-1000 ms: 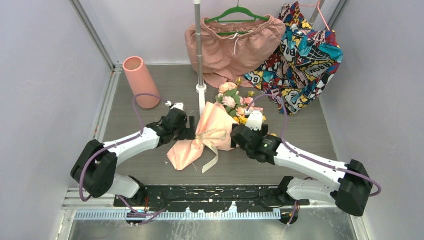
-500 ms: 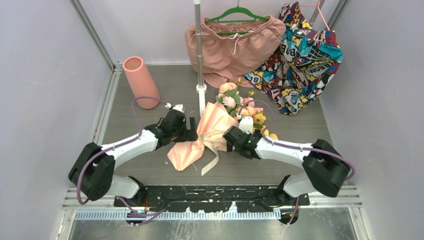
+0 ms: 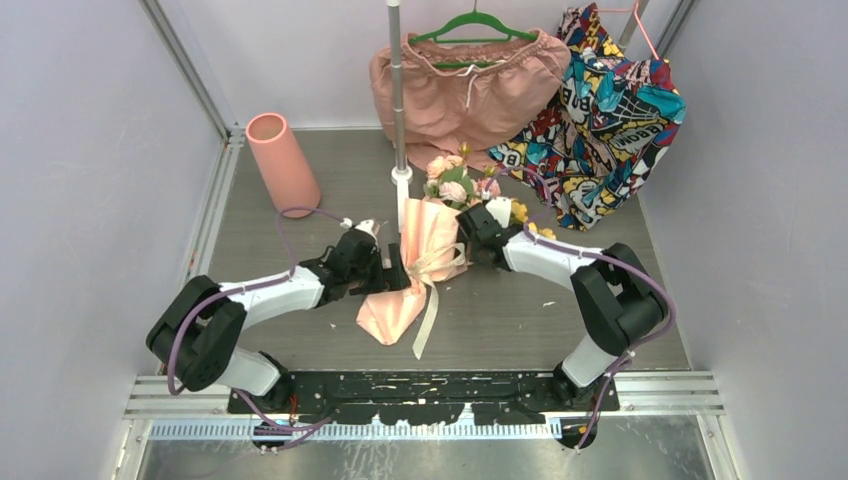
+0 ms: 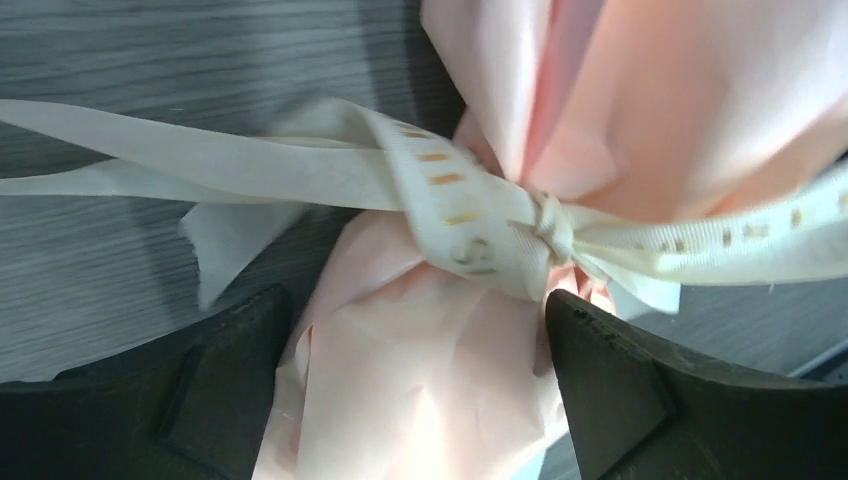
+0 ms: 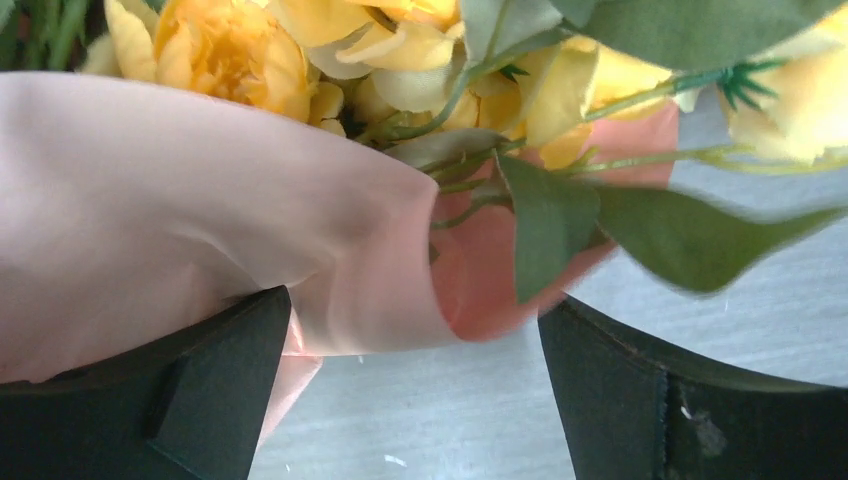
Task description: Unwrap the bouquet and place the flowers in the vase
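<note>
The bouquet (image 3: 424, 235) lies on the grey table, its pale pink paper cone pointing toward the near edge. A cream ribbon (image 4: 455, 205) is knotted round its narrow waist. The flowers (image 3: 452, 184), pink and yellow with green leaves, stick out at the far end. My left gripper (image 3: 396, 278) is open, and the crumpled paper just below the knot fills the gap between its fingers (image 4: 225, 385). My right gripper (image 5: 410, 322) is open at the cone's mouth, with the paper rim and yellow blooms (image 5: 222, 45) in front of it. The salmon vase (image 3: 283, 165) stands upright at the far left.
A thin metal pole (image 3: 397, 90) on a white foot rises just left of the flowers. Pink shorts (image 3: 465, 85) on a green hanger and a colourful printed garment (image 3: 600, 100) hang at the back. Small paper scraps lie on the table near the front.
The bouquet has swung round, its flowers now farther back and its tail nearer. The right gripper has moved back and left to the cone's mouth. The left gripper has slid right to the tied waist.
</note>
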